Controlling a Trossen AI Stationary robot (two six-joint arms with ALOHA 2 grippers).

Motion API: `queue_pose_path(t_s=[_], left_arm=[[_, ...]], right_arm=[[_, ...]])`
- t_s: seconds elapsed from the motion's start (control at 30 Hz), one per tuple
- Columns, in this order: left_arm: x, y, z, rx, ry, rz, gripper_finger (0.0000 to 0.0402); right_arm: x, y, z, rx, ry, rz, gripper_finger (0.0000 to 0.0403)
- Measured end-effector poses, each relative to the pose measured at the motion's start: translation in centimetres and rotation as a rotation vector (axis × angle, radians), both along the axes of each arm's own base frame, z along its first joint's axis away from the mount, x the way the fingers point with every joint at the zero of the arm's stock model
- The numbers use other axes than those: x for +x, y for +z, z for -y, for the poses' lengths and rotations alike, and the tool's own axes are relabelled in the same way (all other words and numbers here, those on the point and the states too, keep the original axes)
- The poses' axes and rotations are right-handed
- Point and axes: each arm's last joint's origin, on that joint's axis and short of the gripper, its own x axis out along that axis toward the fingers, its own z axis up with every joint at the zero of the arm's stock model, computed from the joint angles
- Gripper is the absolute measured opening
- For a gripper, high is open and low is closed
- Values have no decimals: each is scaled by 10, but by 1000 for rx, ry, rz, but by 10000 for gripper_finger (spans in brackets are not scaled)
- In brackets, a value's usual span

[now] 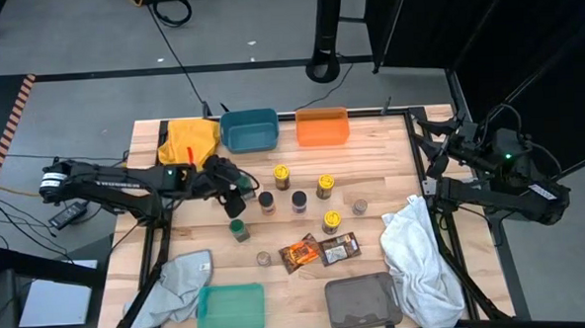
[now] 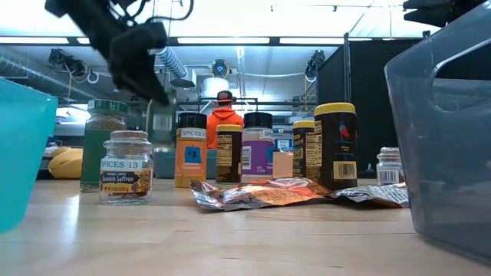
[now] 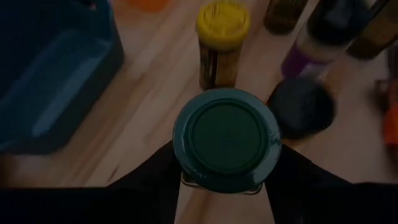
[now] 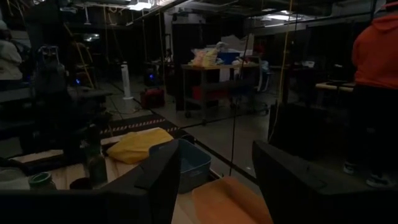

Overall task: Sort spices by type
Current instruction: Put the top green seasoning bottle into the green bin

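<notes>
One jar in hand: a green-lidded jar (image 3: 227,138) is clasped by the left gripper (image 3: 227,177), whose dark fingers are pressed to its sides just under the lid; it is off the wood.
Place of that jar: left of centre in the high view, between the blue bin (image 1: 250,131) and the cluster of spices, mostly hidden there by the gripper.
Look of that jar: round dark-green lid with a raised rim, clear glass below it.
Progress: judged barely begun; no jar or packet is seen in any bin.
Left to sort: three yellow-lidded jars (image 1: 281,174), two dark-lidded jars (image 1: 266,202), a grey-lidded jar (image 1: 360,208), the other green jar (image 1: 239,230), a small clear jar (image 1: 263,258), the orange packet (image 1: 298,253) and the brown packet (image 1: 338,248), all grouped at the table's middle.
Bins: the orange bin (image 1: 323,128) at the upper edge, the teal bin (image 1: 230,307) and grey bin (image 1: 363,301) at the lower edge.
Right gripper (image 4: 214,180): parked at the right edge, fingers spread, nothing between them.
</notes>
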Motion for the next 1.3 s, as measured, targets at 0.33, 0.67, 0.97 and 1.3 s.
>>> queue_pose_path(t_s=[0.33,0.67,0.97,1.3], left_arm=[[1,87,15,-56,-8,148,185],[-9,97,79,-296,-90,198,187],[-17,73,151,-429,-133,127,188],[-23,35,209,-517,-15,62,188]], right_arm=[[0,0,0,0,0,-1,206],[0,-5,0,15,0,-52,206],[0,-6,0,19,0,-62,206],[0,-6,0,20,0,-61,206]])
